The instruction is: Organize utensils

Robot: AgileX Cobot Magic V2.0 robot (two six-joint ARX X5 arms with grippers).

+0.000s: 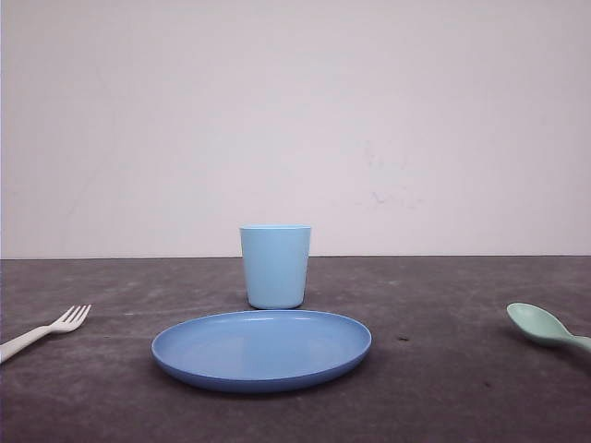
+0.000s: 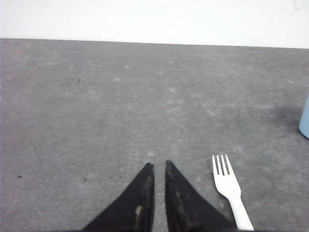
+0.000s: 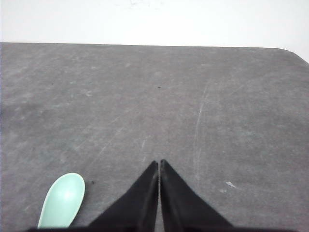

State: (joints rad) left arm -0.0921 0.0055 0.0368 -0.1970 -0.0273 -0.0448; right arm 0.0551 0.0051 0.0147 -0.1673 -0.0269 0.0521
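Table (image 1: 443,388): a dark grey, scuffed surface is seen, with a plain pale wall (image 1: 295,120) behind it.
Plate (image 1: 261,350): a blue round plate is placed at the middle of the table, near the front edge; nothing is lying in it.
Cup (image 1: 275,267): a light blue cup is standing upright just behind the plate, and no strip of table is seen between them.
Fork (image 1: 44,331): a small white fork with four tines is lying flat on the table at the far left, well apart from the plate. The tines are pointed towards the cup and the handle is cut by the picture edge.
Spoon (image 1: 545,326): a mint-green spoon is lying on the table at the far right, well apart from the plate. The oval bowl is turned upward and faces the middle of the table.
Left gripper (image 2: 157,166): the black fingers are brought almost together, only a thin slit is left between the tips, and nothing is held. It is kept above the table, just beside the fork, not touching it.
Right gripper (image 3: 159,163): the fingers are pressed together and nothing is gripped. It is kept above bare table, with the spoon bowl near it on one side.
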